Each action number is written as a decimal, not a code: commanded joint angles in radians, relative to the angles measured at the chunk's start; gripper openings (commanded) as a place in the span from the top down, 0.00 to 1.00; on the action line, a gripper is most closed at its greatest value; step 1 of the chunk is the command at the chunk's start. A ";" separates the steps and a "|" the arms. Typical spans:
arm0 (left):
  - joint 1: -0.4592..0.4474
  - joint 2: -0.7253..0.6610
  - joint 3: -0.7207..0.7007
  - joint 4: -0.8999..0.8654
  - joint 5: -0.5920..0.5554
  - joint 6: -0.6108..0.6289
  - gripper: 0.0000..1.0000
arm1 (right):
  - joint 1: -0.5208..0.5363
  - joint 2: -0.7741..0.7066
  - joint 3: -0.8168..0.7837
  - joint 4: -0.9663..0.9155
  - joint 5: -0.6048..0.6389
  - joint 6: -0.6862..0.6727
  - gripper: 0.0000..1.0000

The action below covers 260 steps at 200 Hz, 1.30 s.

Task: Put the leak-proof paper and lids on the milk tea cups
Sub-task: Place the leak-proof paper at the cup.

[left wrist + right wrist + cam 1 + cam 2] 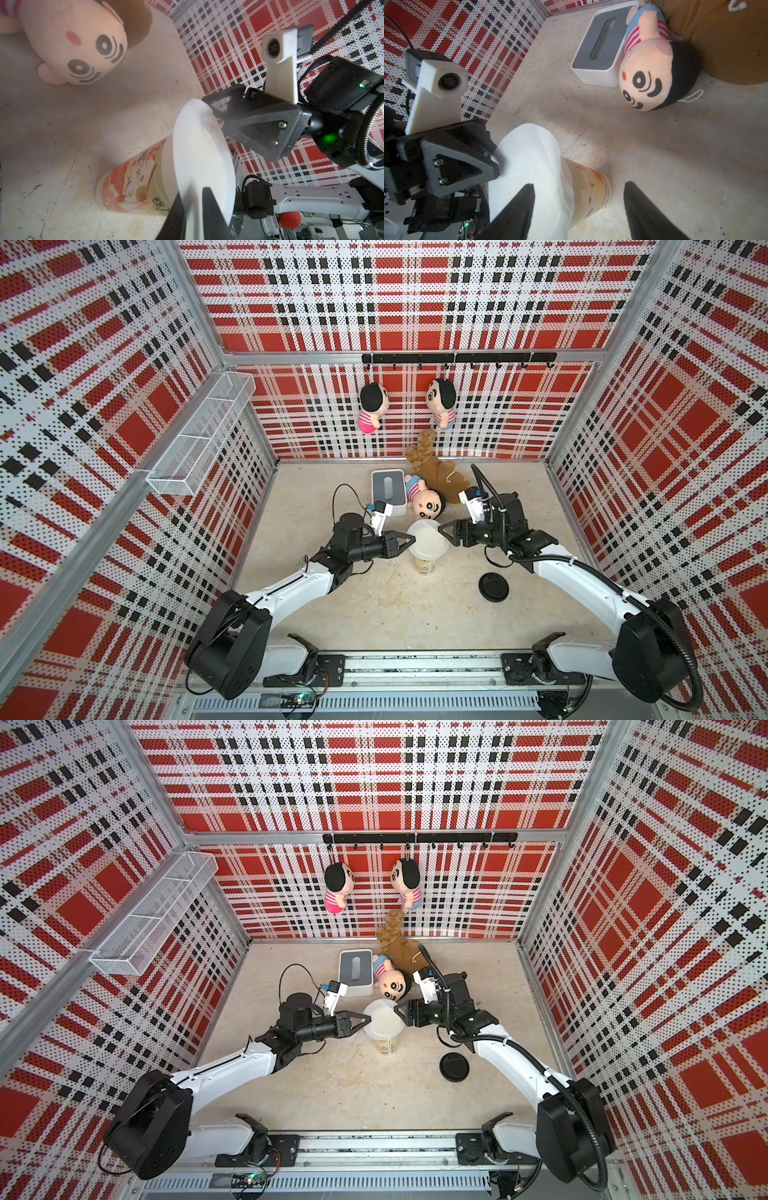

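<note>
Now we are seating the sheet, so we go gently. Left of the milk tea cup [424, 565], our left fingers [175, 218] are still slightly open at the edge of the leak-proof paper [428, 539], not yet clenched on it. The cup stands upright near the middle of the worktop [374, 614]. The paper lies across its mouth: wider than the rim, covering the opening in both top views, yet not flat. In the right wrist view the side toward our right arm droops over the cup's wall, while the other side seems to ride a little above the rim. Right of the cup, our right fingers [515, 212] stand spread wide and hold nothing; one hovers in front of the paper, the other out beside the cup's wall. Farther right of the cup a black lid [493, 587] lies on the worktop, well apart.

To finish well, we judge the left side should come down until the paper's edge meets the rim, with no sideways pull, since a tall cup could tip. The overhang wants to be even all round before we let go; the right fingers could press the opposite edge. Thin paper may cling, so we would open slowly.
</note>
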 commanded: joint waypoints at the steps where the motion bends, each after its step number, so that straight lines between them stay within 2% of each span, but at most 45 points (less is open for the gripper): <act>1: -0.003 -0.014 0.002 -0.010 -0.006 0.009 0.76 | 0.006 -0.030 -0.017 0.000 0.004 -0.017 0.28; 56: 0.016 -0.045 -0.002 -0.051 -0.025 0.026 0.63 | 0.006 -0.034 -0.017 -0.004 0.003 -0.018 0.28; 84: 0.031 -0.055 -0.002 -0.063 -0.029 0.031 0.63 | 0.006 -0.037 -0.019 -0.011 0.004 -0.018 0.28; 140: 0.034 -0.034 0.007 -0.069 -0.027 0.040 0.75 | 0.008 -0.042 -0.023 -0.018 0.011 -0.020 0.28; 207: 0.034 -0.032 0.008 -0.073 -0.018 0.051 0.73 | 0.007 -0.051 -0.013 -0.029 0.019 -0.023 0.27; 260: 0.032 -0.020 0.013 -0.069 -0.012 0.052 0.74 | 0.007 -0.065 0.001 -0.056 0.049 -0.030 0.21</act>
